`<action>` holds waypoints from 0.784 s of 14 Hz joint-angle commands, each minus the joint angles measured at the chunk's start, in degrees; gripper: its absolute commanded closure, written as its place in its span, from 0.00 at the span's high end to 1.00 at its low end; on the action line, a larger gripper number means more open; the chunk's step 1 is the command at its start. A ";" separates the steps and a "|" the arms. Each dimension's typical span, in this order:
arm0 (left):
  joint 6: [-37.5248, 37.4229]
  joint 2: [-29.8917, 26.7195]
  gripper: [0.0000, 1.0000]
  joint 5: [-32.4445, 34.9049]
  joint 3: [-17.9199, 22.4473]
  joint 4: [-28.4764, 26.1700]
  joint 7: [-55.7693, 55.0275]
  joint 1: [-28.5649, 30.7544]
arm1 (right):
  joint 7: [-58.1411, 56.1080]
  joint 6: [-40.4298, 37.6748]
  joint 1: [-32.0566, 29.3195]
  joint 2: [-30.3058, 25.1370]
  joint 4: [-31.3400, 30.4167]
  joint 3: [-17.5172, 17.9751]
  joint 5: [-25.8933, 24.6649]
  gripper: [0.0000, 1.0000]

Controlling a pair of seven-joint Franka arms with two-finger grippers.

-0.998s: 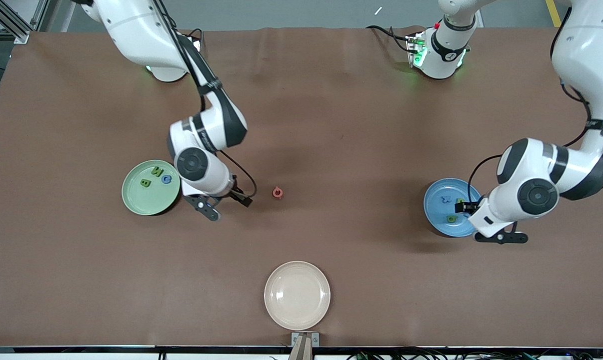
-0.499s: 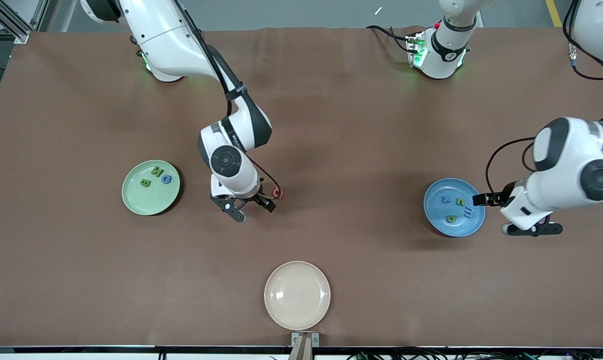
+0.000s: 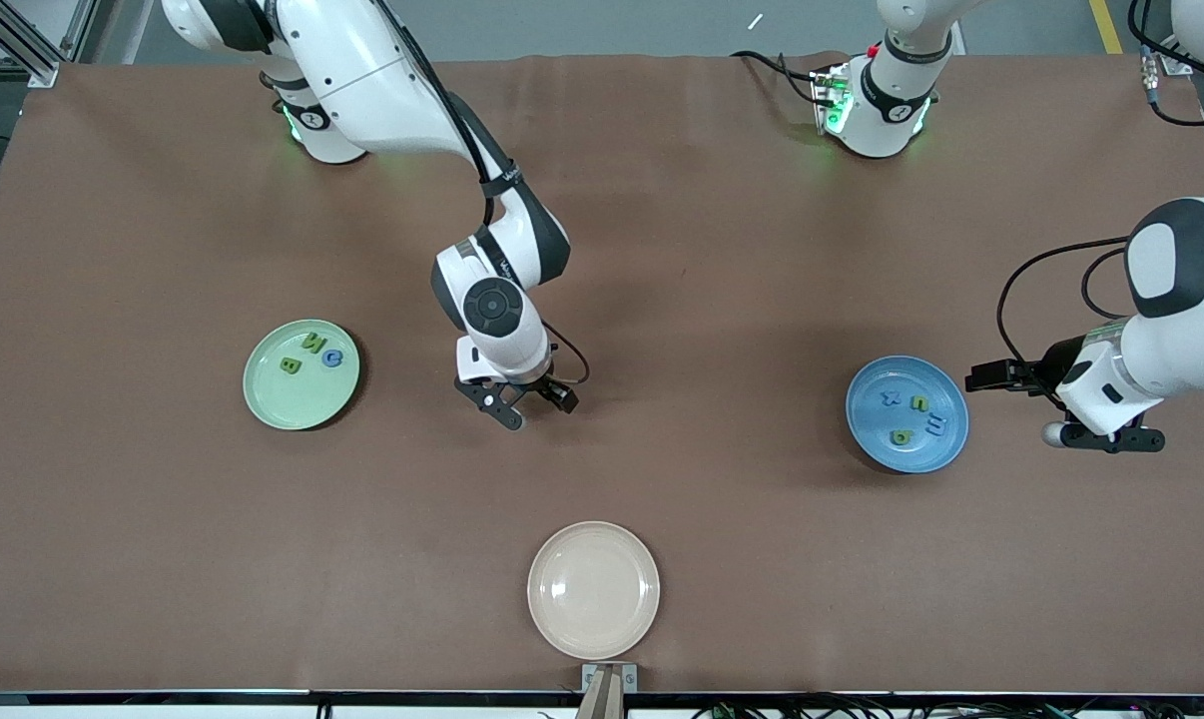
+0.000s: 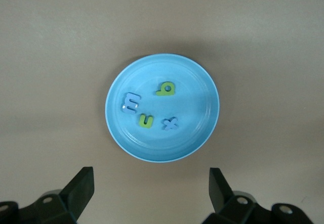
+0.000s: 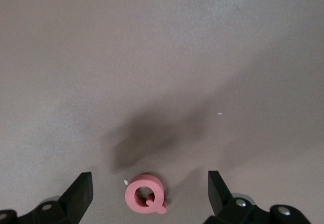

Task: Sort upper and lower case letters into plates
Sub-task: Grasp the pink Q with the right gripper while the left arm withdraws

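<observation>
The right gripper (image 3: 530,404) has moved from the green plate (image 3: 263,399) to above the pink Q (image 5: 145,198) — jaws wide, Q between them, probably untouched. The left gripper (image 4: 151,191), wide and empty, has backed off the blue plate (image 3: 867,439) — one letter remains.

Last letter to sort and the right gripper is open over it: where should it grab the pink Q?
Come straight down and pinch the pink Q across its round ring, away from the tail. It lies flat on the table, between the right gripper fingers.
</observation>
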 commanded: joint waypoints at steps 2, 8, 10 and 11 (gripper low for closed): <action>-0.94 -3.85 1.00 -6.10 20.70 -1.61 1.18 -21.01 | 2.29 0.55 1.65 0.47 0.25 -0.60 0.87 1.00; -2.60 -7.71 1.00 -7.44 32.10 -1.17 -0.05 -32.86 | 2.82 0.90 2.89 1.35 0.08 -0.60 0.95 0.86; -6.03 -10.86 1.00 -7.43 32.10 -0.29 -0.14 -32.60 | 2.82 1.86 2.89 1.53 0.08 -0.60 0.95 0.82; -7.52 -12.89 1.00 -7.43 32.10 -0.03 -0.14 -32.51 | 2.82 2.13 2.89 1.79 0.08 -0.60 0.95 0.82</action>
